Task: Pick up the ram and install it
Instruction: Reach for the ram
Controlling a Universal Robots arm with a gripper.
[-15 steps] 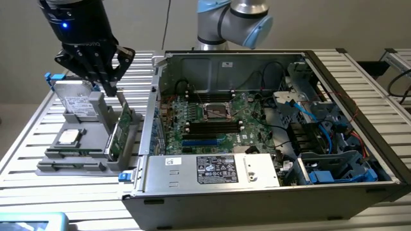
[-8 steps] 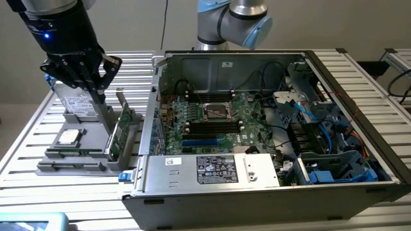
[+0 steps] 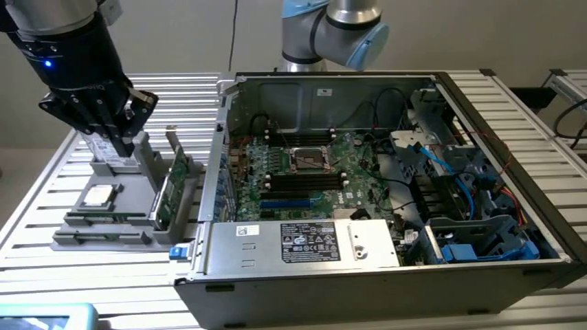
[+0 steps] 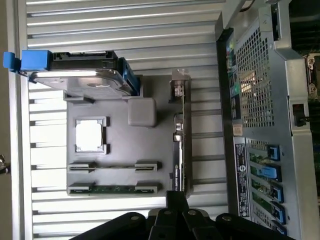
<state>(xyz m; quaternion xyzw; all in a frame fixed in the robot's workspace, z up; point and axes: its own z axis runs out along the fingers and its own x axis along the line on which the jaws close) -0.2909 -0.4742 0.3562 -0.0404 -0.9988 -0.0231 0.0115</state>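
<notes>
While hanging above the grey parts holder (image 3: 64, 240), shut completely at the gripper (image 3: 124, 143), fingers pressed together on nothing. Nearest the fingertips: end of the upright expansion card (image 4: 179, 150). Off to the fingers' side, clear of them: the ram (image 4: 115, 189), on its long edge in the holder's outer slot, processor chip (image 4: 90, 135) beyond

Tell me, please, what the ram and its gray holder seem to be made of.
The ram: green circuit board, likely fiberglass laminate, judging by its green edge. The gray holder: matte plastic, perhaps printed; uniform dull gray, no glare.
</notes>
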